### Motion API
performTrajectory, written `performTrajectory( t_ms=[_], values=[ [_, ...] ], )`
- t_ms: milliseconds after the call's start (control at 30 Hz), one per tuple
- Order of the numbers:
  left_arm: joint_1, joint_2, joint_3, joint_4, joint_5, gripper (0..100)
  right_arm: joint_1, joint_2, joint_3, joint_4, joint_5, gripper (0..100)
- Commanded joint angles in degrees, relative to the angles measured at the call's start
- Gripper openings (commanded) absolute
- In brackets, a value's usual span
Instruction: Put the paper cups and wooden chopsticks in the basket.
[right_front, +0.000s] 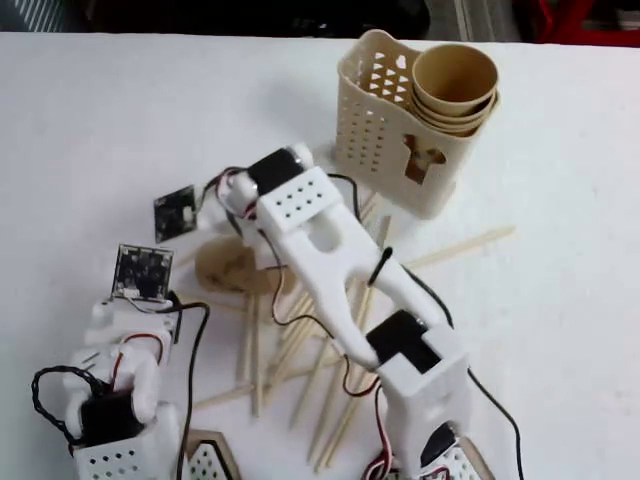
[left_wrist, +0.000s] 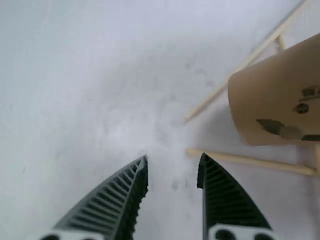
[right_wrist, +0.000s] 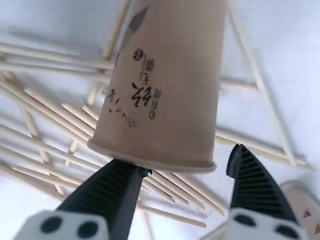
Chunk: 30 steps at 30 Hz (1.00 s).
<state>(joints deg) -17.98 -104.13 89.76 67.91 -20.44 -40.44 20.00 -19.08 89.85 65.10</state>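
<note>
Right gripper (right_wrist: 186, 161): jaws released but spread narrower than the rim of the paper cup (right_wrist: 167, 85), with one tip at the mouth and the other outside the rim to the right. One tip appears to touch the rim, but contact is not certain. The paper cup lies on its side on a layer of wooden chopsticks (right_wrist: 45, 117). Its mouth faces these jaws, its long axis runs straight away from them, and its base is at the far end. Left gripper (left_wrist: 173, 156): jaws released with nothing between them, over bare table (left_wrist: 75, 75). The paper cup lies off to one side of it, near but apart. Judgement: the right arm is the nearer and is lined up for the grasp. Closing would pinch the cup at one side of its mouth, where the thin wall may deform or the cup may roll on the sticks. Farther off, the basket (right_front: 380, 130) stands upright toward the far table edge, well apart from the lying cup. It holds stacked paper cups (right_front: 455, 80) at one end, and the rest of its opening appears free. The space above the table between cup and basket looks open for a lift and carry.
</note>
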Motion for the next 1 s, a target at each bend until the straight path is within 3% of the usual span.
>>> performTrajectory(
  t_ms=[0,200,500,967],
  values=[
    [-0.1,-0.5,-0.2,-1.3,-0.7,17,-1.9,-2.7,-0.3,-0.7,-1.5,23.3],
    [-0.1,-0.5,-0.2,-1.3,-0.7,17,-2.3,-0.8,-0.6,-3.5,-1.7,1.5],
    [-0.1,-0.5,-0.2,-1.3,-0.7,17,2.4,-8.4,-0.7,0.2,-9.9,1.9],
    [-0.1,-0.5,-0.2,-1.3,-0.7,17,17.0,-27.3,-0.7,7.1,-25.1,1.9]
  ],
)
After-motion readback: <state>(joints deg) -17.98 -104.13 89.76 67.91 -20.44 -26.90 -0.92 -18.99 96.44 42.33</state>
